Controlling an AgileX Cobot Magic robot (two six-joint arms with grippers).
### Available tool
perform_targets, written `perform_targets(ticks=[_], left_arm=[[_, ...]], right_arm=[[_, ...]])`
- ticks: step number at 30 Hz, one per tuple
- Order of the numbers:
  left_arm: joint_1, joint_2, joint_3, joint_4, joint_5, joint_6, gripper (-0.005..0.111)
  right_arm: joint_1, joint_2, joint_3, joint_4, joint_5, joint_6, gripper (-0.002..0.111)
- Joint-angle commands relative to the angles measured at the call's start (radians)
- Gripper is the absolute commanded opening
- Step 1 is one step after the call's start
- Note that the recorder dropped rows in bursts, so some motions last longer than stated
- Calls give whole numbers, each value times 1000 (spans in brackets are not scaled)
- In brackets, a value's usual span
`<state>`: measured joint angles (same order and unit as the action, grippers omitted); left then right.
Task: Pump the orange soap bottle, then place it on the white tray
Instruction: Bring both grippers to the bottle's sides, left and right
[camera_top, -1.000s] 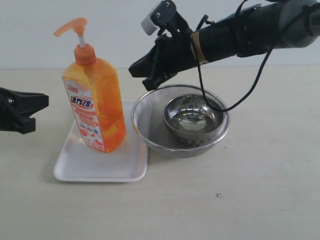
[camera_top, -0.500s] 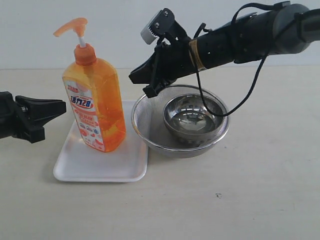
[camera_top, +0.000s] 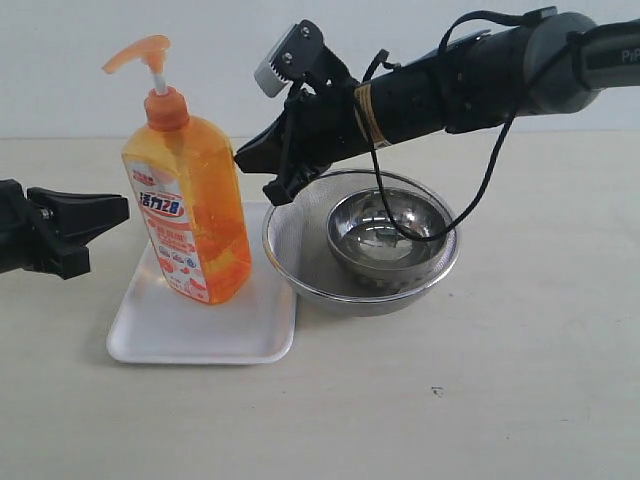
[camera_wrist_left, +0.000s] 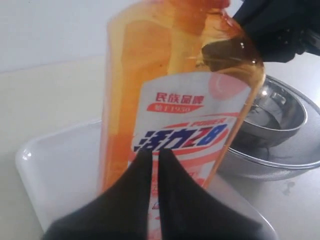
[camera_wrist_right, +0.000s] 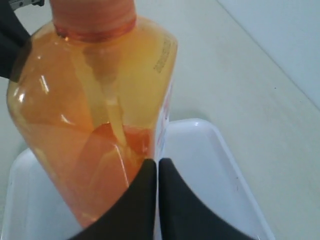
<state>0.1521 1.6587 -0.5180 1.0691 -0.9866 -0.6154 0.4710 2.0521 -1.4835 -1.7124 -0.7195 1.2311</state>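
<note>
While the tall translucent orange soap bottle (camera_top: 190, 210) stands upright on the shallow white rectangular tray (camera_top: 200, 340), neither arm has hold of it. The bottle sits toward the tray's far side, label facing the camera. Its orange pump head (camera_top: 140, 52) is raised on the white stem.

Left end effector (camera_wrist_left: 155, 154): fingers pressed together, only a thin slit between them, nothing gripped. It sits low at the left of the tray, tips aimed at the bottle's label and just beside its left edge. Contact can't be confirmed.

Right end effector (camera_wrist_right: 157, 165): fingers fully together, empty. It hangs just beside the bottle's right shoulder, above the far left rim of the round metal mesh strainer (camera_top: 300, 260). I can't tell whether it touches the bottle.

The strainer sits on the beige tabletop (camera_top: 450, 400), touching the tray's right edge, with a small steel bowl (camera_top: 385, 235) inside it.
</note>
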Motion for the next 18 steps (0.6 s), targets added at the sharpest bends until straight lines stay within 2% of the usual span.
perform_targets(ticks=[1, 9, 18], left_arm=[[2, 19, 4, -40, -1, 19, 5], [2, 36, 4, -72, -51, 30, 5], [-22, 42, -34, -64, -34, 26, 5]], right_arm=[[2, -5, -2, 8, 4, -7, 0], [2, -5, -4, 20, 88, -38, 0], [8, -5, -4, 58, 54, -66, 0]])
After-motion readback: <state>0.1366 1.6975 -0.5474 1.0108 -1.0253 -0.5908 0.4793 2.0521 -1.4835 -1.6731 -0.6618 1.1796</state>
